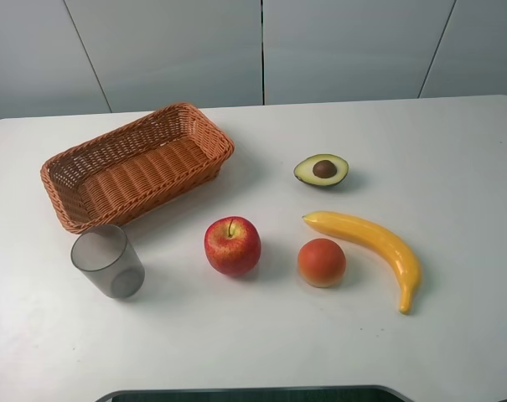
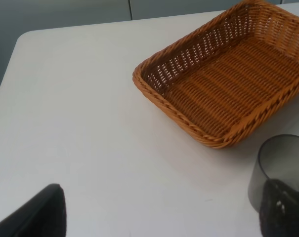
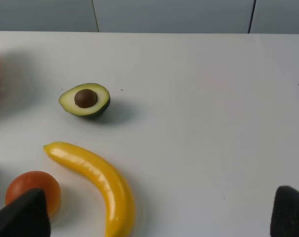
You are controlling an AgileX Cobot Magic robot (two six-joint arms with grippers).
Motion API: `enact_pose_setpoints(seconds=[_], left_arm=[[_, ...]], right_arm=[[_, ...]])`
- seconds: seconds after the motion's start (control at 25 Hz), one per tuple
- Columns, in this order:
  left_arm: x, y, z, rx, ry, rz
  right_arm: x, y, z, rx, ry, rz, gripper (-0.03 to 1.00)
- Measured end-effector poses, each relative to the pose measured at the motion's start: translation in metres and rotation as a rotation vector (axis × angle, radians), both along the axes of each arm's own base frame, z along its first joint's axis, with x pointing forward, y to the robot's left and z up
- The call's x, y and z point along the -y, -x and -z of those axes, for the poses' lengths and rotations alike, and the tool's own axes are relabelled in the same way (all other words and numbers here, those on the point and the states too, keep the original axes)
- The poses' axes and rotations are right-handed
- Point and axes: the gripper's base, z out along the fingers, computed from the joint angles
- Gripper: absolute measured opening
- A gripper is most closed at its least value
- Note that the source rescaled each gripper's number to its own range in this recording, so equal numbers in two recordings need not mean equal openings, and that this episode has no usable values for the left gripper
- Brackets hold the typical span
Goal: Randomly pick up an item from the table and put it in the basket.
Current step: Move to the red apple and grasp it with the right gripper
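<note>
The left gripper and right gripper are apparently standing apart. The apple, lying at the basket's four o'clock, is liable to roll if nudged off-centre.

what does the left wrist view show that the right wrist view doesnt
Only left wrist: the grey translucent cup and the inside of the orange-brown woven wicker basket. Only right wrist: the halved green avocado, the curved yellow banana, the round orange-red peach-like fruit. Both: the white smooth tabletop and a sliver of basket rim.
</note>
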Motion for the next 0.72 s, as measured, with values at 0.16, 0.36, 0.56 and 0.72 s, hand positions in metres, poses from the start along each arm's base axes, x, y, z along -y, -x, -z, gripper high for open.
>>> enact_pose_setpoints(seconds=[0.16,0.36,0.56,0.72], left_arm=[[0.0000,0.0000,0.0000,0.000,0.000,0.000],[0.0000,0.0000,0.0000,0.000,0.000,0.000],[0.0000,0.0000,0.0000,0.000,0.000,0.000],[0.0000,0.0000,0.0000,0.000,0.000,0.000]], right_arm=[[0.0000,0.0000,0.0000,0.000,0.000,0.000,0.80],[0.0000,0.0000,0.0000,0.000,0.000,0.000,0.80],[0.0000,0.0000,0.0000,0.000,0.000,0.000,0.80],[0.0000,0.0000,0.0000,0.000,0.000,0.000,0.80]])
